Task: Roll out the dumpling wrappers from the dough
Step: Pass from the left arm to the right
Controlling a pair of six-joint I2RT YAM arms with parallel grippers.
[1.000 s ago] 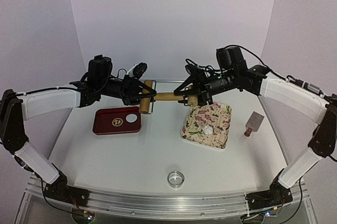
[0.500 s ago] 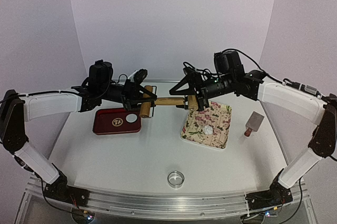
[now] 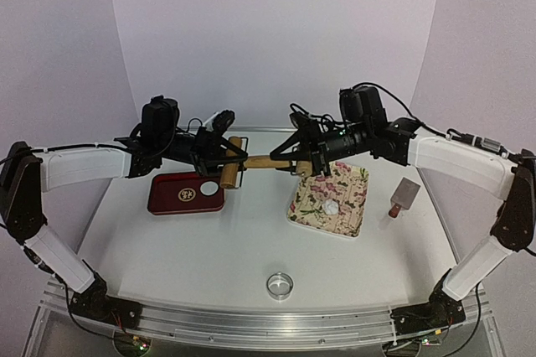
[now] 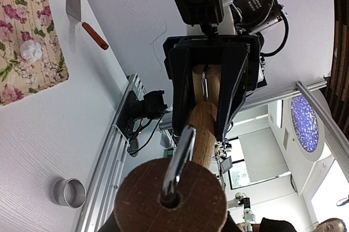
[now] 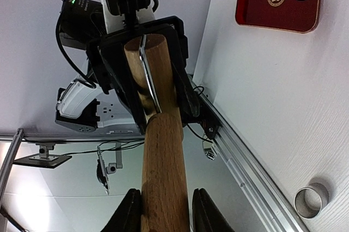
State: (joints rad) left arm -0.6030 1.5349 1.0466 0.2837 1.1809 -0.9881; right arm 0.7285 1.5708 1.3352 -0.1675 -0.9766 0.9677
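A wooden roller (image 3: 264, 162) with a metal bracket hangs in the air between my two arms, above the table's back. My left gripper (image 3: 229, 162) is shut on its roller-head end, and my right gripper (image 3: 301, 162) is shut on its handle. In the left wrist view the round wooden end (image 4: 170, 196) hides my fingers. In the right wrist view the handle (image 5: 162, 177) sits between my fingers. The dough (image 3: 332, 206), a small white lump, lies on the floral tray (image 3: 352, 185). One dumpling wrapper (image 3: 208, 188) lies on the red tray (image 3: 172, 194).
A metal ring cutter (image 3: 280, 284) stands near the table's front middle. A scraper (image 3: 404, 195) with a red handle lies right of the floral tray. The grey backdrop wall rises close behind the arms.
Both arms have shifted slightly with the roller held between them. Its left end has dipped a little and the right gripper has moved a little left.
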